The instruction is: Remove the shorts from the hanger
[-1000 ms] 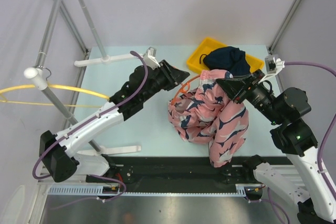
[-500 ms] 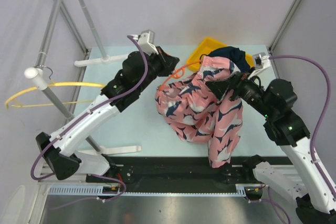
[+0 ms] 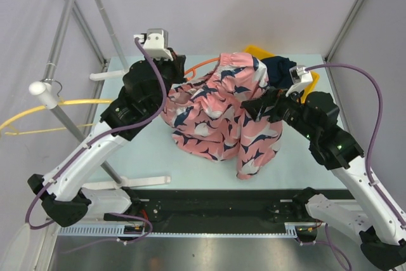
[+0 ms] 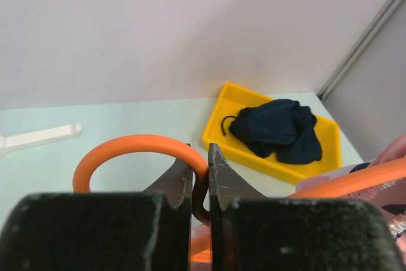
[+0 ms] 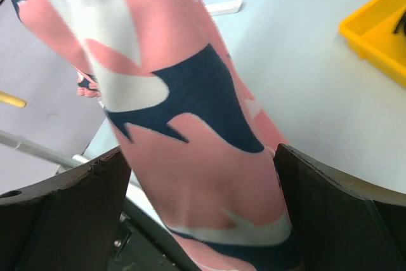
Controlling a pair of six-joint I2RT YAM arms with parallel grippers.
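Observation:
The pink shark-print shorts [image 3: 212, 109] hang in mid-air from an orange hanger [image 3: 200, 66], lower hem trailing toward the table's front. My left gripper [image 3: 179, 71] is shut on the hanger's hook [image 4: 130, 147], raised over the table's back left; in the left wrist view the gripper [image 4: 200, 179] pinches the orange wire. My right gripper [image 3: 257, 105] is open wide at the shorts' right side. A pink leg [image 5: 190, 99] hangs between its spread fingers [image 5: 63, 211]. The navy shorts [image 4: 276, 130] lie bunched in the yellow bin [image 4: 222, 132].
A clothes rack of white poles [image 3: 60, 109] stands at the left, a yellow hanger [image 3: 35, 115] on it. Its white foot [image 3: 127, 71] lies on the table's back left. The yellow bin [image 3: 252, 51] sits at the back right. A black rail [image 3: 209, 204] runs along the front edge.
My left arm has lifted the hanger up and toward the back left, dragging the pink shorts leftward. My right gripper has opened and let the fabric go, and moved left.

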